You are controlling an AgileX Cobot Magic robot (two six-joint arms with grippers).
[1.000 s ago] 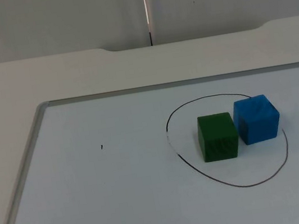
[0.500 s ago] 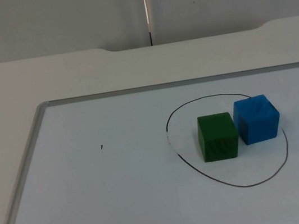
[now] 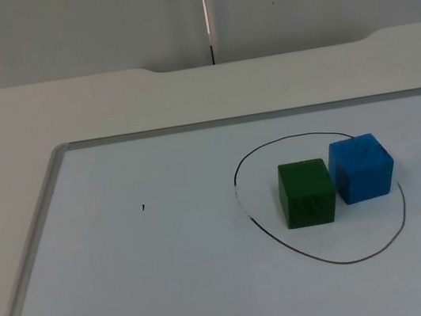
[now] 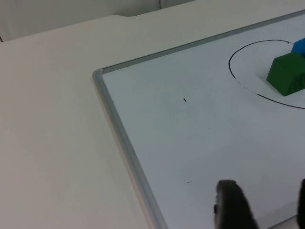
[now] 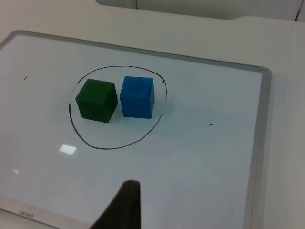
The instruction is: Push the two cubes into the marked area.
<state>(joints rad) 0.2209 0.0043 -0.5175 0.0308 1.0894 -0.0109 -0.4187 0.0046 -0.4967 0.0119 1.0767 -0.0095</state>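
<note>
white table carrying a whiteboard [image 3: 176, 292]; green cube [image 3: 306, 192] touching blue cube [image 3: 361, 167] inside drawn oval [image 3: 331, 259] near its right edge, well apart from left gripper [image 4: 262, 205], fingers apart; right gripper's [image 5: 125, 205] state cannot be told.

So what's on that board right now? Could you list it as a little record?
surface: whiteboard lying on the table
marked area: hand-drawn black ring
green cube: inside the ring
blue cube: beside the green one, inside the ring, close to its line
left gripper: back over the board's near edge
right gripper: also held back
</note>
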